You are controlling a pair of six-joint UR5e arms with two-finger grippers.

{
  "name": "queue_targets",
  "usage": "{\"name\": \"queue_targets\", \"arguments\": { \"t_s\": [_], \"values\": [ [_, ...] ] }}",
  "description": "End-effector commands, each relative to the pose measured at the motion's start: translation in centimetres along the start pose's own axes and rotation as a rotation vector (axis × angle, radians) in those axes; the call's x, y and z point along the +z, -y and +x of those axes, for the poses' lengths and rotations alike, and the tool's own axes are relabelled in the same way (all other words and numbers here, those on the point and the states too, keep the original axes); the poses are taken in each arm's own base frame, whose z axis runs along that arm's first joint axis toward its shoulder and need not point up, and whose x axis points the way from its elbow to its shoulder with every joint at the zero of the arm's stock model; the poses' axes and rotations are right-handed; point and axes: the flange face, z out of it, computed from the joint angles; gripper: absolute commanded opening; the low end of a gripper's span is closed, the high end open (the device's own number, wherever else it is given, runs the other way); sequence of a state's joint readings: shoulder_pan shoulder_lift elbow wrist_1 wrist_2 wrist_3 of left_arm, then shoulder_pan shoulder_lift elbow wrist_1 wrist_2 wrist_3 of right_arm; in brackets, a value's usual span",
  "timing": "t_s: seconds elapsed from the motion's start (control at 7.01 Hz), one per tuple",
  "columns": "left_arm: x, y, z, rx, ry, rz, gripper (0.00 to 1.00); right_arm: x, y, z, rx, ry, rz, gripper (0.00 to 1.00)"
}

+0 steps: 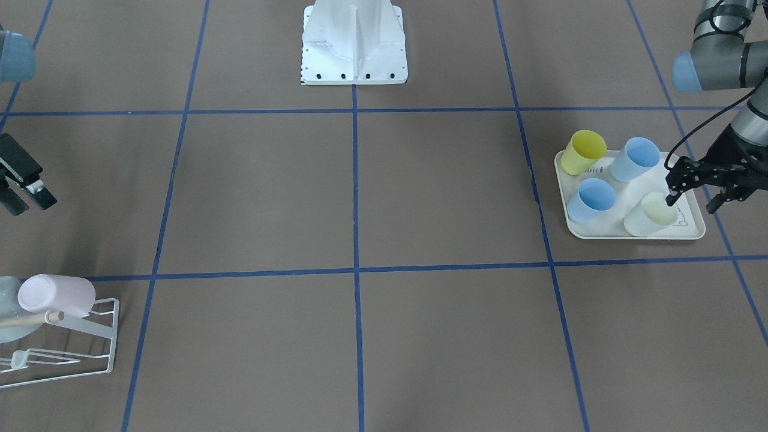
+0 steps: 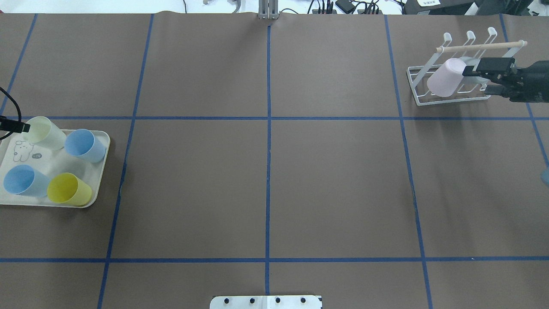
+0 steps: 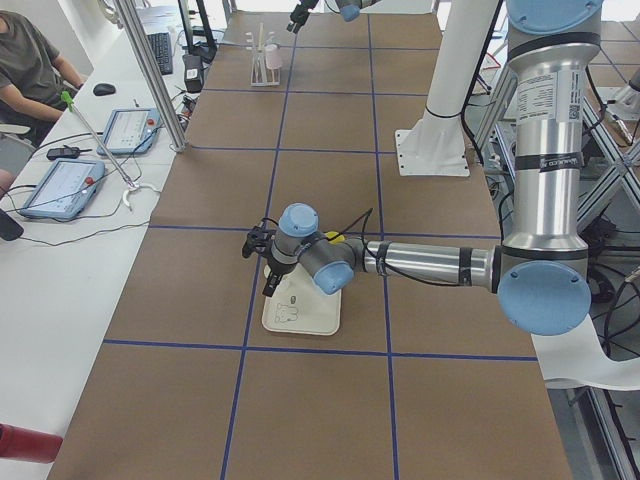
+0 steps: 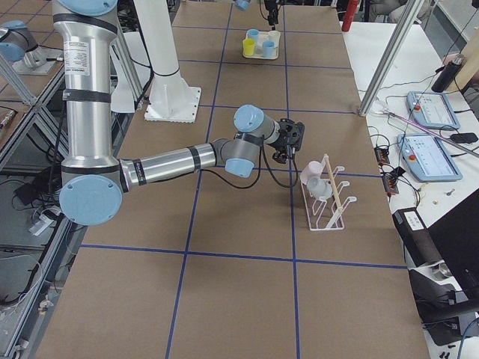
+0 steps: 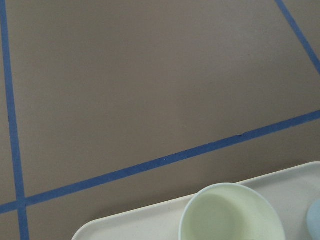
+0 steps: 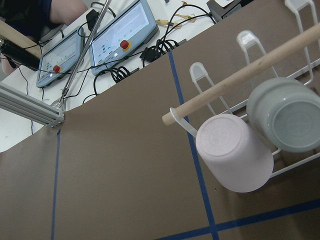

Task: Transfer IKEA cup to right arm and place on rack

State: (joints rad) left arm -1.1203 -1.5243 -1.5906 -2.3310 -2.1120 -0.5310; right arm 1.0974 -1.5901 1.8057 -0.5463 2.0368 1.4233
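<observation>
At the left end of the worktop (image 2: 266, 189) sits the cream tray (image 2: 51, 159) with four cups upright on it: one pale green cup (image 2: 46, 132), two blue cups (image 2: 85, 145) and a yellow cup (image 2: 69, 189). The left pincer (image 1: 691, 205) is at the pale green cup with its fingers spread apart. One tip is at the cup's rim and the other is out past the tray edge, so nothing is clamped. The middle of the worktop is brown paper and blue tape lines. At the right end, the rack (image 2: 447, 37) carries a pink cup (image 2: 446, 77) and a grey cup (image 6: 287, 112), both tipped over prongs. The right pincer (image 1: 29, 201) hovers just beside the rack, fingers apart and empty. Judging by this, two cups are racked and four are left. The pale green one looks next: pickup, hand-over and hanging are all still to do.
</observation>
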Motion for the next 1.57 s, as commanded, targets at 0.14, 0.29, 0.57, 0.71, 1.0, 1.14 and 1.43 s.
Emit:
{"name": "queue_targets", "arguments": {
  "t_s": [0.14, 0.29, 0.57, 0.71, 1.0, 1.14, 1.43],
  "values": [
    [1.7, 1.1, -0.1, -0.038, -0.021, -0.053, 0.75, -0.3, -0.1, -0.4, -0.004, 0.009, 0.002, 1.0],
    [1.8, 1.2, -0.1, -0.04, -0.023, -0.054, 0.62, -0.3, -0.1, -0.4, -0.004, 0.007, 0.002, 1.0],
    [2.1, 0.8, -0.1, -0.042, -0.049, -0.078, 0.01, -0.3, -0.1, -0.4, -0.004, 0.007, 0.002, 1.0],
    [2.3, 0.5, -0.1, -0.047, -0.078, -0.102, 0.0, -0.2, -0.1, -0.3, -0.002, 0.005, 0.001, 1.0],
    [2.1, 0.4, 0.2, -0.044, -0.091, -0.107, 0.0, -0.2, -0.1, -0.3, -0.003, 0.005, 0.0, 1.0],
    [1.0, 0.6, 0.1, -0.052, -0.131, -0.112, 0.0, -0.1, -0.2, -0.4, -0.003, 0.004, 0.0, 1.0],
    [-5.3, 3.5, -3.8, -0.113, -0.106, 0.018, 0.0, 0.3, -0.5, -1.5, 0.081, 0.019, -0.012, 1.0]
  ]
}}
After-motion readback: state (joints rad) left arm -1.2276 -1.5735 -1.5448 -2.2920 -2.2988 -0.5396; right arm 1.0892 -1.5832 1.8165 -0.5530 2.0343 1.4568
